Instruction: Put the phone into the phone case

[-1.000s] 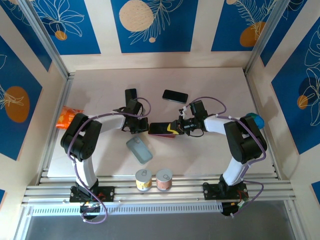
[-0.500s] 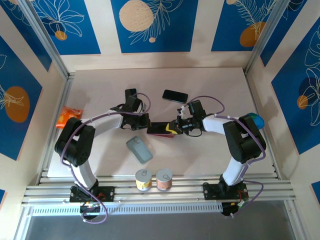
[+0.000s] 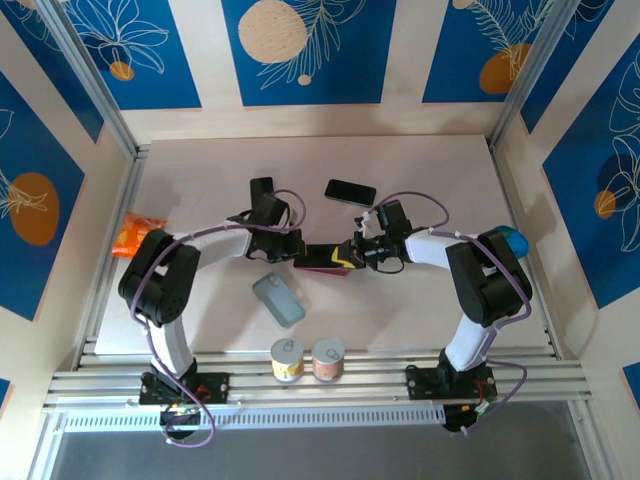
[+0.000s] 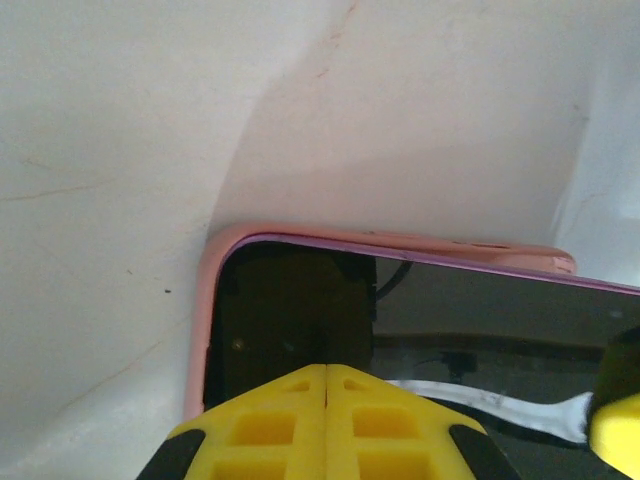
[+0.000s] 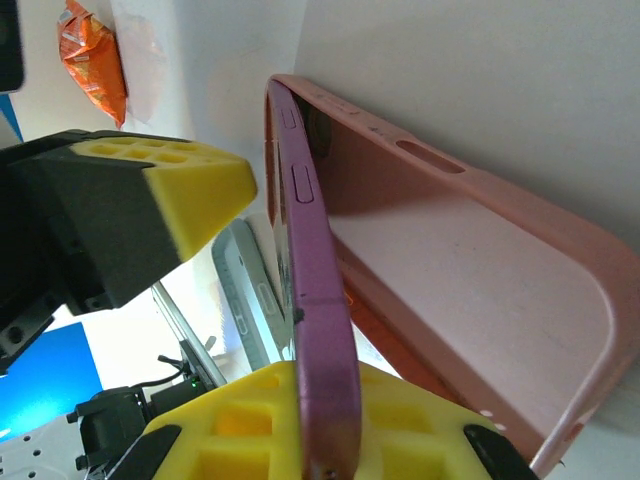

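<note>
Right gripper (image 5: pixel 322 405) pinches phone (image 5: pixel 312 262) edge, jaws narrow. Left gripper (image 4: pixel 326 376) jaws pressed together, empty, tips over cased corner. Phone case (image 5: pixel 470 275) seated at 1 end, beyond right jaws; near end gapes, likely needs pressing home.

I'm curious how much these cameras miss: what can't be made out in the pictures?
Top view: how far the purple-edged phone sits in the pink phone case; both arms' jaws cover its ends.
Left wrist view: the phone's right end, cut off by the frame edge.
Top view: label on the small yellow can, too small.
</note>
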